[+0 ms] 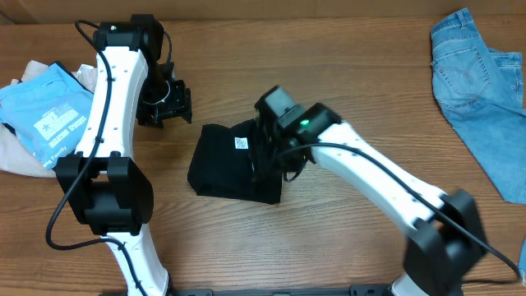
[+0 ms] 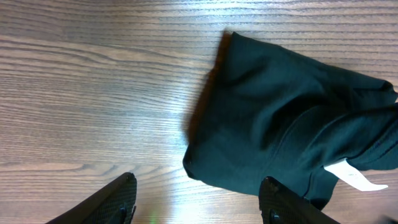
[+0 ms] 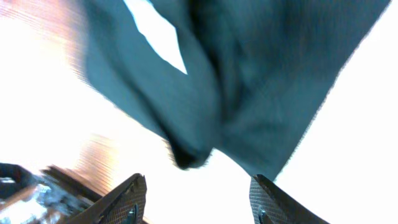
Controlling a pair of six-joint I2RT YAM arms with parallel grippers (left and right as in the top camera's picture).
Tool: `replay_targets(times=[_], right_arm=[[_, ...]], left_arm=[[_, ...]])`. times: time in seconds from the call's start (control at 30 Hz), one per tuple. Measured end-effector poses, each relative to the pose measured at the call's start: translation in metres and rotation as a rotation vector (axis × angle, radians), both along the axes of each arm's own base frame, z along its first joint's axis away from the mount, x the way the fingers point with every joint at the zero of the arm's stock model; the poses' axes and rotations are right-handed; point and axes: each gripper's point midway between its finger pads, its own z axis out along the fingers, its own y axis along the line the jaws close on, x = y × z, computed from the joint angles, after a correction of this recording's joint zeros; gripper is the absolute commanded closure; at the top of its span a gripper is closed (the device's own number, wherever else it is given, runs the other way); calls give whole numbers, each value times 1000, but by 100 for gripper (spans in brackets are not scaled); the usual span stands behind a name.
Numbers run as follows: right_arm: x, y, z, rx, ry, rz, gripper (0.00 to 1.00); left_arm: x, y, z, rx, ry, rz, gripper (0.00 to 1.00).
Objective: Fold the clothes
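Observation:
The black T-shirt (image 1: 222, 164) lies folded into a small bundle at the table's middle, its white neck tag (image 1: 241, 142) facing up. My left gripper (image 1: 168, 107) is open and empty just left of the shirt; its wrist view shows the shirt (image 2: 280, 124) ahead and the tag (image 2: 354, 177) at the lower right. My right gripper (image 1: 267, 160) is open over the shirt's right edge, with nothing between its fingers. Its wrist view shows a hanging fold of the shirt (image 3: 249, 81) just above the spread fingertips (image 3: 196, 186).
A sky-blue garment with white print (image 1: 49, 111) lies on beige cloth at the far left. Light-blue denim jeans (image 1: 485, 90) lie at the far right. The wooden table (image 1: 345, 57) surrounds the shirt.

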Motion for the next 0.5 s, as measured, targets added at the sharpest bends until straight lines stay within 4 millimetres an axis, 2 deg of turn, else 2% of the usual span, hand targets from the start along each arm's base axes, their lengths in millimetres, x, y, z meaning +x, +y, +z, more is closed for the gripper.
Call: replay_targets(times=[0.1,0.17,0.27,0.47,0.5], right_arm=[[13,12,28,93,-84,14,43],[17,17,31,120,-104,21,42],[25,26,21,130,-109,29,43],[46,42,-23,125,-100,36,42],[47,43,-25,124,-100,36,42]], left_arm=[[0,0,0,0,0,0,34],[0,0,0,0,0,0,34],[0,0,0,0,0,0,34],[0,0,0,0,0,0,34],[0,0,0,0,0,0,33]])
